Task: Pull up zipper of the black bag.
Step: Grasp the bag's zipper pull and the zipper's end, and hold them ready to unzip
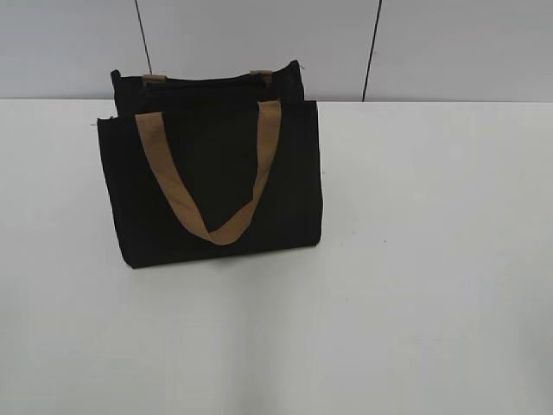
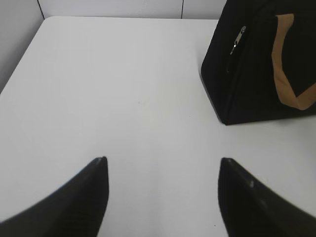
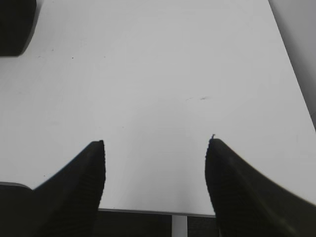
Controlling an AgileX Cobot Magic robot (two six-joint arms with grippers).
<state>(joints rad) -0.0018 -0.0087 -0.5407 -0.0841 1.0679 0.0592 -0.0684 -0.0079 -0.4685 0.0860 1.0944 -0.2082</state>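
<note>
The black bag [image 1: 216,186] stands upright at the back left of the white table, its front tan-brown strap handle [image 1: 212,186] hanging down its face. In the left wrist view the bag [image 2: 252,69] is at the upper right, and the small silver zipper pull [image 2: 239,39] hangs on the track at its side end. My left gripper [image 2: 163,160] is open and empty over bare table, well short of the bag. My right gripper [image 3: 155,143] is open and empty near the table's front edge; a corner of the bag [image 3: 15,24] shows at its upper left. Neither gripper shows in the exterior view.
The white table [image 1: 415,259] stretches wide to the right of and in front of the bag. A grey panelled wall [image 1: 259,43] stands right behind the bag. The table's front edge [image 3: 148,211] lies just under my right gripper.
</note>
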